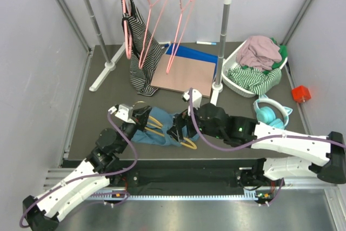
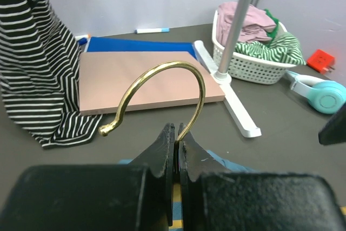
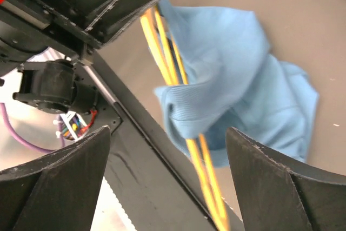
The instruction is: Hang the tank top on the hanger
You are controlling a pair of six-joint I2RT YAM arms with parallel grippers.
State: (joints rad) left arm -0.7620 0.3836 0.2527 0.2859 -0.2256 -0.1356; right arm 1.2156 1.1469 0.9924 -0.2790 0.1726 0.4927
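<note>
Pinches the hanger [image 2: 178, 64] by the stem of its gold-coloured hook with the left gripper [image 2: 175, 136], closed tight on the metal. Holds the hook upright in the left wrist view, arching over to the left and ending in a small knob. Sits, seen from above, close to the front edge of the desk [image 1: 97, 79], left of its middle.

Spreads the right gripper [image 3: 167, 133] wide, grasping nothing, poised just over the tank top [image 3: 227, 63] and the yellow bars of the hanger. Shows the tank top bunched and crumpled, with a fold of cloth wrapped over those bars and bare yellow plastic sticking out on either side of it. Lies along the front edge of the desk, near the middle, between the two grippers.

Farther out, toward the middle of the desk: a brown board [image 1: 184, 74] lying flat, partly over a blue sheet [image 1: 194, 53]. Behind these, near the back edge, a white marker [image 1: 206, 43]. Above the board, a rack [image 1: 227, 25] spanning the back half of the desk, with three pink hangers [image 1: 178, 31] on its rail and a striped garment [image 1: 141, 58] hanging at the left end, hem down on the desk. In the back right corner, a white basket [image 1: 238, 87] heaped with pink and green-striped clothes [image 1: 259, 52]. Just in front of the basket, near the right edge, teal headphones [image 1: 267, 113]. By the right edge itself, a small red block [image 1: 300, 94].
</note>
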